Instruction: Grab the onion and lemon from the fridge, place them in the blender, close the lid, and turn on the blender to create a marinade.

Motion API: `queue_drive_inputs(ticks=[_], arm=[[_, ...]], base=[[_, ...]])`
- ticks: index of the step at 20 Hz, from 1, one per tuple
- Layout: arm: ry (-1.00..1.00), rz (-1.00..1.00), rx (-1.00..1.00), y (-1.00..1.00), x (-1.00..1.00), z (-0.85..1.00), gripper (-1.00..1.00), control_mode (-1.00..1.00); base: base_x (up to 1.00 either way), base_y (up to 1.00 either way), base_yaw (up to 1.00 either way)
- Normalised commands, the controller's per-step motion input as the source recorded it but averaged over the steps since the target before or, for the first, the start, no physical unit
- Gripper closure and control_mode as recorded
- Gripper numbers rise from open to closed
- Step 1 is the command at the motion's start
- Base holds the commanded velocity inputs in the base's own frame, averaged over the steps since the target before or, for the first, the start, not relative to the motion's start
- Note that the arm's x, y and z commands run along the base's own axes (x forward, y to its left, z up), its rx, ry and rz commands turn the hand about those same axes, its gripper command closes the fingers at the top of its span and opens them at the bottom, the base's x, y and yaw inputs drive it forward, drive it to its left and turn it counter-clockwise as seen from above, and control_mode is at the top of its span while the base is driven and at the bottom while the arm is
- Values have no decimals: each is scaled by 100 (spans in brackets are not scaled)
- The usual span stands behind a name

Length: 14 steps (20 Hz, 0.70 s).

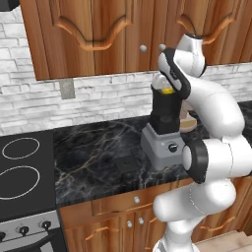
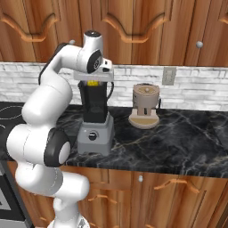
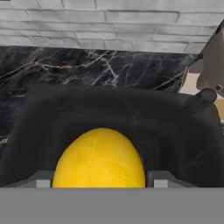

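Observation:
The lemon (image 3: 99, 159), bright yellow, sits between my two fingertips right over the open mouth of the blender's dark jar (image 3: 131, 109). Its sides meet the inner edges of both fingertips, and I cannot make out whether they still press on it. My gripper (image 3: 99, 181) points straight down into the jar. From the base, the gripper (image 1: 166, 86) (image 2: 93, 78) hovers at the jar's rim with the lemon (image 1: 167, 90) (image 2: 92, 83) showing just under it. The blender (image 1: 165, 133) (image 2: 94, 116) stands on the black marble counter, knob facing front. The onion and the fridge are out of view.
A brown coffee machine (image 2: 145, 104) (image 1: 188, 120) (image 3: 214, 65) stands close to the blender's right. A stove (image 1: 19, 167) lies at the counter's left end. Wooden wall cabinets (image 2: 133, 26) hang low above the arm. A wall outlet (image 2: 168, 75) sits on the brick backsplash.

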Motion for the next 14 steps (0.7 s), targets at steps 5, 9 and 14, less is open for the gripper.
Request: queue_drive_inputs(ticks=[5, 9, 14], arm=[[0, -3, 0, 3, -2, 23, -100, -100], [-8, -4, 0, 0, -11, 37, -100, -100], [-21, -1, 0, 0, -84, 24, -100, -100]], base=[[0, 0, 0], [0, 0, 0], [0, 0, 0]])
